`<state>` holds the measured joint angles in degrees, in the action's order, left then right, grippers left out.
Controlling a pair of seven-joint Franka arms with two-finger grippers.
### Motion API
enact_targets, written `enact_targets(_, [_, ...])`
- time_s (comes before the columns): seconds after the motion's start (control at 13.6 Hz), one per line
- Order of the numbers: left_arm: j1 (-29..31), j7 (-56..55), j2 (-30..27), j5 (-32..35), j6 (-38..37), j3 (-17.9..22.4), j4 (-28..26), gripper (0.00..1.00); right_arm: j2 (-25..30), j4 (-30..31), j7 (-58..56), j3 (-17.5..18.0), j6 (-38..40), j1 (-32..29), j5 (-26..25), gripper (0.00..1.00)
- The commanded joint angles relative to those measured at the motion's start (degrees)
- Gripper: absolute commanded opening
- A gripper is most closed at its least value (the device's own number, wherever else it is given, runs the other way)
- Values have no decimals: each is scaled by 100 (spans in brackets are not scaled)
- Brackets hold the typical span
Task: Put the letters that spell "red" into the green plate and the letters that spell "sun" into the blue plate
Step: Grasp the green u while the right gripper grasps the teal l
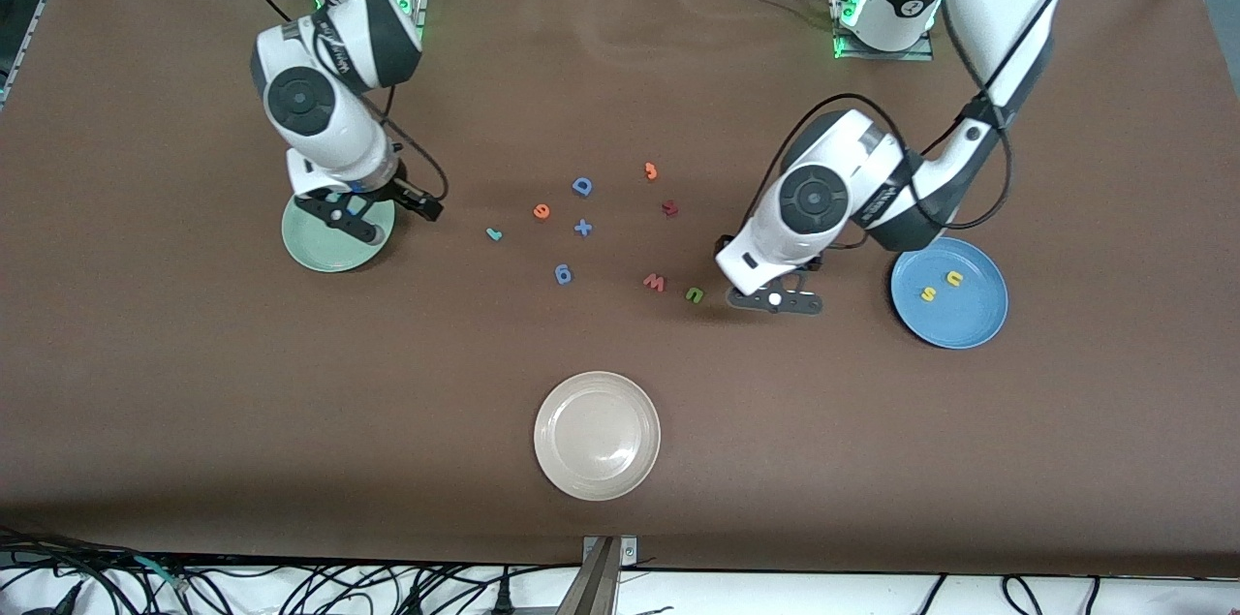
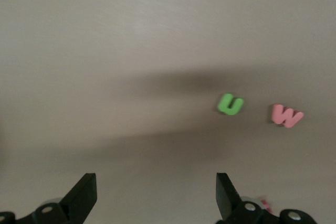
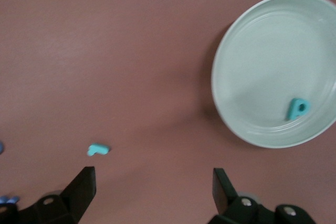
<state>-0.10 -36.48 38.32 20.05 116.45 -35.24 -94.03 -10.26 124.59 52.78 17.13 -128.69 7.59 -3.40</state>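
Two Franka arms work over a brown table (image 1: 145, 421) strewn with foam letters. The right gripper (image 1: 354, 216) hangs over the green plate (image 1: 308, 247) at the right arm's end, its fingers (image 3: 79, 190) spread wide and holding nothing; the teal d (image 3: 297, 108) lies inside that plate near its rim, while the teal r (image 1: 493, 233) sits on the bare table between the plate and the central cluster of letters. The left gripper (image 1: 775, 299) hovers well above the table just beside the green u (image 1: 694, 293), jaws wide and empty, with the blue plate (image 1: 978, 324) toward the left arm's end. In the blue plate rest the yellow s (image 1: 928, 294) and the yellow n (image 1: 954, 279), side by side and apart. The red w (image 1: 655, 282) lies just beside the green u, toward the right arm's end. The orange e (image 1: 542, 211) remains on the table near the blue capital D (image 1: 582, 186) and a blue plus sign (image 1: 582, 228). A blue 6-like piece (image 1: 564, 274), an orange 3 (image 1: 651, 171) and a dark red letter (image 1: 669, 207) also lie loose mid-table. A cream-white plate (image 1: 557, 460) sits nearest the front camera.
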Motion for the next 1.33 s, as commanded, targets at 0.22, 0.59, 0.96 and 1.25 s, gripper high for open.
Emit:
enact_targets(0.22, [-964,-1290,878,377,1230,587,219,100,-618,-347,-2451,546,-524,-55,33,99])
enact_targets(0.59, [-1537,-1626,1134,368,1715,1011,245,100,-758,-321,-4535,554,-807,-55,24,99])
enact_targets(0.96, [-1494,-1617,1108,684,1715,1019,245,100,-1452,-356,-6348,528,-1597,-64,-220,99])
enact_targets(1.25, [-1450,-1529,1116,1079,1741,1151,263,100,-1795,-443,-6789,396,-1721,-64,-495,99])
